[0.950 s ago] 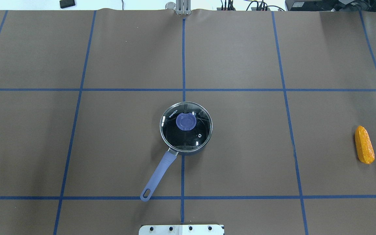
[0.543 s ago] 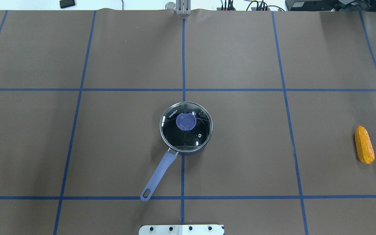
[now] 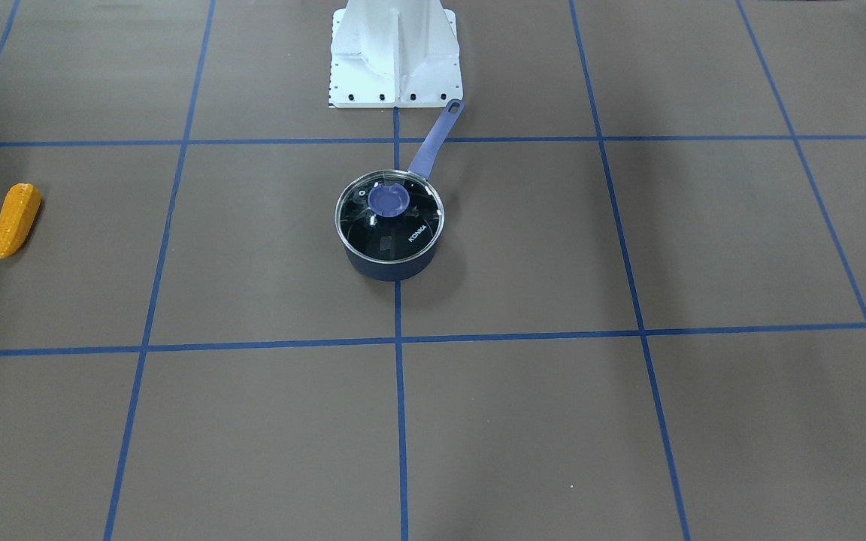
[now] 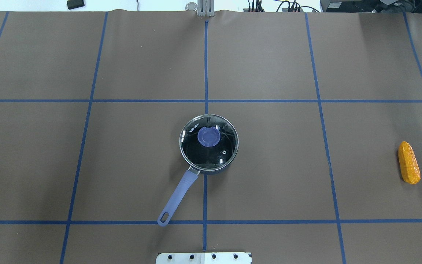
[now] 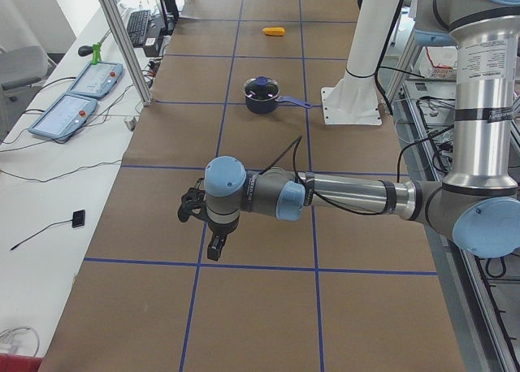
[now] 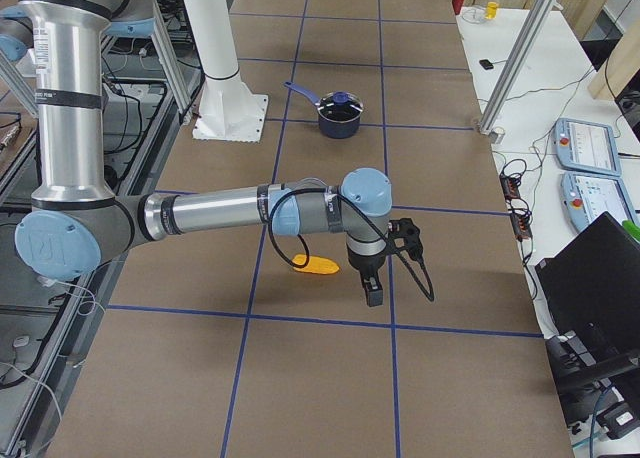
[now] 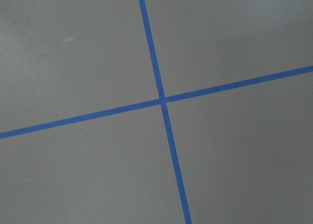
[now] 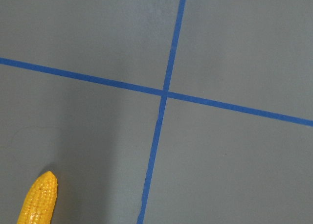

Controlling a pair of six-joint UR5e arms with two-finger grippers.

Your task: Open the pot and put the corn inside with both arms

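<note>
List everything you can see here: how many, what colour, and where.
pot: one, dark blue, table centre, handle towards the robot.
lid: one, clear glass, blue knob, on the pot.
corn: one, yellow-orange, lying far to the robot's right.
table: one, brown, blue tape grid.
base: one, white, robot's table edge, centre.
left arm: one, grey, light-blue caps, over the table's left end.
right arm: one, same colours, over the right end.
left gripper: one, black, pointing down; state unclear.
right gripper: one, black, near the corn; state unclear.
</note>
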